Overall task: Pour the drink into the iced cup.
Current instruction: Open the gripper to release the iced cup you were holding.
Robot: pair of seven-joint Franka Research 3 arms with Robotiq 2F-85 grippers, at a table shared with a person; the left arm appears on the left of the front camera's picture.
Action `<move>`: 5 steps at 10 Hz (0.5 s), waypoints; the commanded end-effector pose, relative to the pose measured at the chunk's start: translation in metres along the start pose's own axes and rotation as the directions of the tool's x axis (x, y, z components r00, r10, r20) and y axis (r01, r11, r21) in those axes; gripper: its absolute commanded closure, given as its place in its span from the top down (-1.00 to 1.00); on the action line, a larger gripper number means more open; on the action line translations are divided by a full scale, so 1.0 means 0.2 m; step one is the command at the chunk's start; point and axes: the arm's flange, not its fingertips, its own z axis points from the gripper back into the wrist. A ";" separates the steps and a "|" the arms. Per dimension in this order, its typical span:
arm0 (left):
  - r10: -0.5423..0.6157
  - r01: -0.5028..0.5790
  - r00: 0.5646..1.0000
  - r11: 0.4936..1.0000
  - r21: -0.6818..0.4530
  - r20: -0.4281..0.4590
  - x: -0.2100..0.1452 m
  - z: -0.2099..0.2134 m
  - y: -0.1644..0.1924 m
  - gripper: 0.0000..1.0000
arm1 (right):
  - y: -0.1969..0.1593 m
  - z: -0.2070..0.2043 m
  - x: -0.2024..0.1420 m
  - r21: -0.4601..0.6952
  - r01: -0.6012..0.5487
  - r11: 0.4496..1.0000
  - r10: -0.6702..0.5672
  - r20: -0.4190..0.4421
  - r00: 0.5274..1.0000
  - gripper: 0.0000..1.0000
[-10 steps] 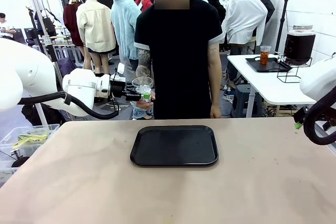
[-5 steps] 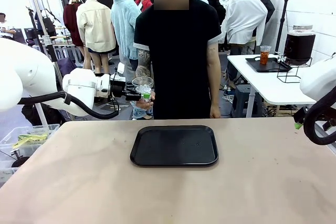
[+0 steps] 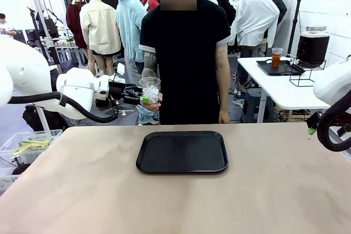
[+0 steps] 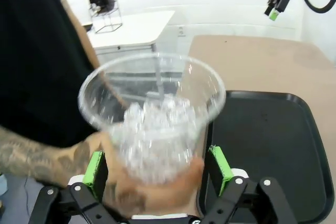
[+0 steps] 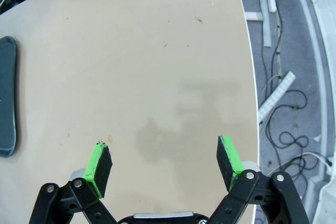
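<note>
The person's hand (image 4: 142, 187) holds the iced cup (image 4: 152, 114) beyond the surface's (image 3: 175, 201) far left edge, between the left tool's (image 4: 157, 169) wide-spread pads, probably taking it to fill. The right tool (image 5: 164, 166) hangs wide, empty, at the right. The black tray (image 3: 182, 152) sits mid-surface, likely as the set-down spot.

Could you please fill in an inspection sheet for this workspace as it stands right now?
Surface: beige table, faint stains near its right edge.
Job's things: clear cup of ice held by the person's hand; black tray lies bare mid-table; drink in a cup on the white side table.
Clutter: nothing seen on the table.
Claws: left claw open, pads either side of the cup; right claw open, holding nothing, above the table's right edge.
Cables: loose cables on the floor.
Surroundings: bin at left.
</note>
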 end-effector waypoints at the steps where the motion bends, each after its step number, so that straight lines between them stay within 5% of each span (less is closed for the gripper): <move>1: 0.021 -0.018 0.999 0.995 0.094 -0.036 0.03 0.13 -0.12 1.00 | 0.00 0.00 0.00 -0.009 -0.004 1.000 0.004 0.003 1.000 1.00; 3: 0.026 -0.013 0.996 0.988 0.151 -0.083 0.07 0.26 -0.24 1.00 | 0.00 0.00 0.00 -0.009 -0.004 1.000 0.004 0.003 1.000 1.00; 5: 0.137 -0.085 0.965 0.970 0.227 -0.225 0.07 0.49 -0.44 1.00 | 0.00 0.00 0.00 -0.009 -0.004 1.000 0.004 0.003 1.000 1.00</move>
